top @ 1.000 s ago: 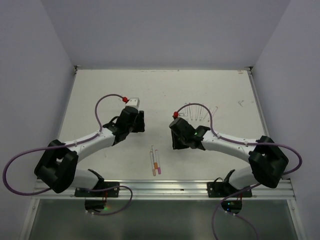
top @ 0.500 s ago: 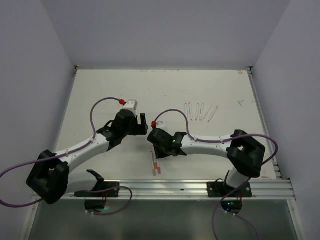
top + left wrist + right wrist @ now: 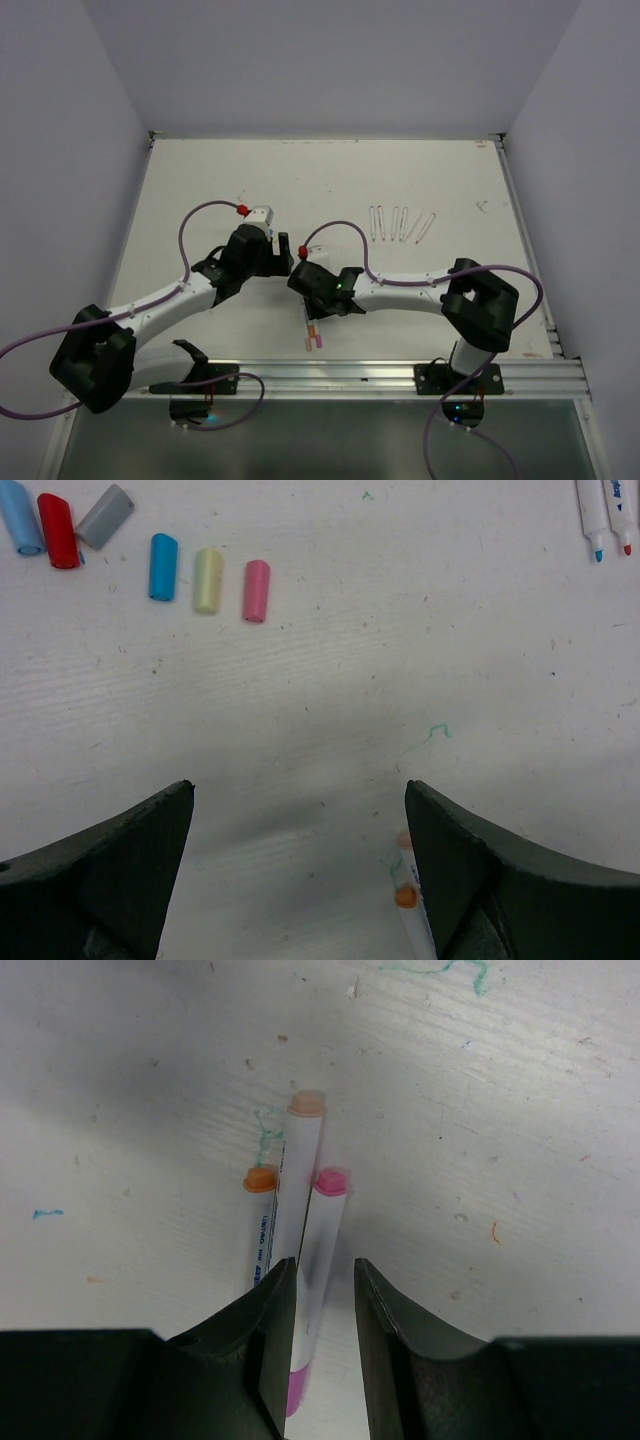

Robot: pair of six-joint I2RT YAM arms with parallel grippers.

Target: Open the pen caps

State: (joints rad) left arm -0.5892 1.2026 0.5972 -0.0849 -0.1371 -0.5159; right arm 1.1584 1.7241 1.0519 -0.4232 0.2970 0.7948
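Note:
Three white-barrelled pens (image 3: 300, 1180) lie side by side near the table's front edge, with orange, pale orange and pink ends; they also show in the top view (image 3: 311, 338). My right gripper (image 3: 325, 1270) is low over them, jaws narrowly open astride the pink pen (image 3: 322, 1230), whose white barrel sits between the fingers. A small gap shows on the right side. My left gripper (image 3: 300, 800) is wide open and empty above bare table, just left of the orange-ended pen (image 3: 405, 896). Loose pen caps (image 3: 163, 566) in blue, red, grey, yellow and pink lie ahead of it.
Several uncapped pens (image 3: 400, 222) lie in a row at the back right; two of them show in the left wrist view (image 3: 600, 520). The two wrists (image 3: 290, 268) are close together at the table's middle. A metal rail (image 3: 330, 372) runs along the near edge.
My right arm has swung left and towards the near edge, down over the capped pens. My left arm has shifted slightly towards the near edge and stayed open.

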